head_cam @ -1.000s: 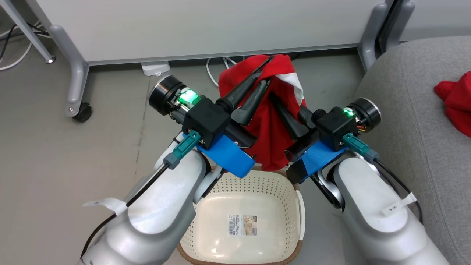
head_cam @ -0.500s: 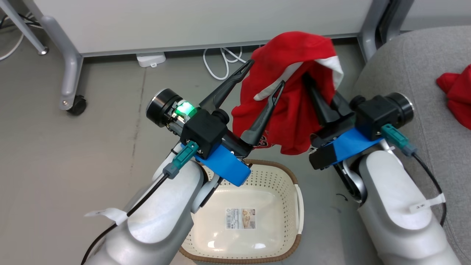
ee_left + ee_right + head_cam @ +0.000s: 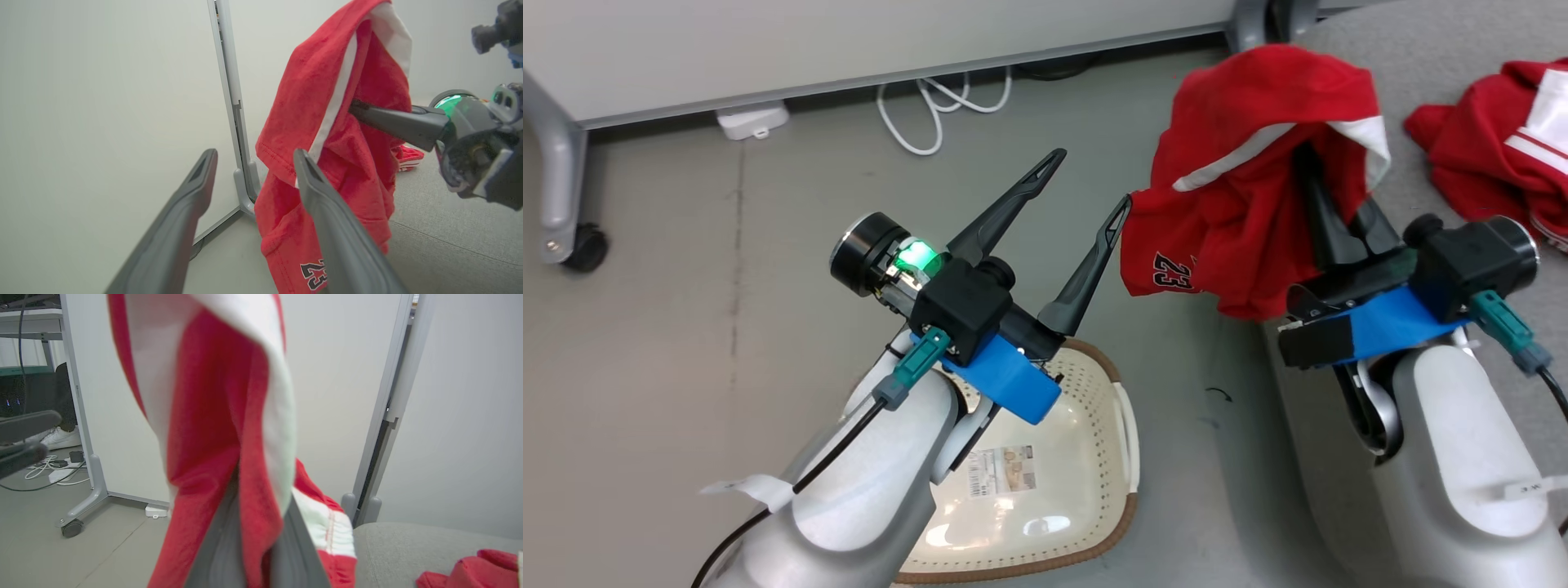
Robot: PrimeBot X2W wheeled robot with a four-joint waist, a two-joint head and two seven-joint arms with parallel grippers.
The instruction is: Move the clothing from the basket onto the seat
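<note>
Pinching the red number-23 jersey (image 3: pixel 1241 220) at 1 o'clock beside the sofa seat (image 3: pixel 1437 49), the right gripper (image 3: pixel 1319 196) holds it aloft, while the left gripper (image 3: pixel 1092 176) hovers spread and empty above the basket (image 3: pixel 1094 457).

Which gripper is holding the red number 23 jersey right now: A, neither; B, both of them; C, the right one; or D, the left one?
C: the right gripper is closed with its fingers buried in the folds of the jersey, which hangs from it, while the left gripper is spread open with nothing between its fingers.
</note>
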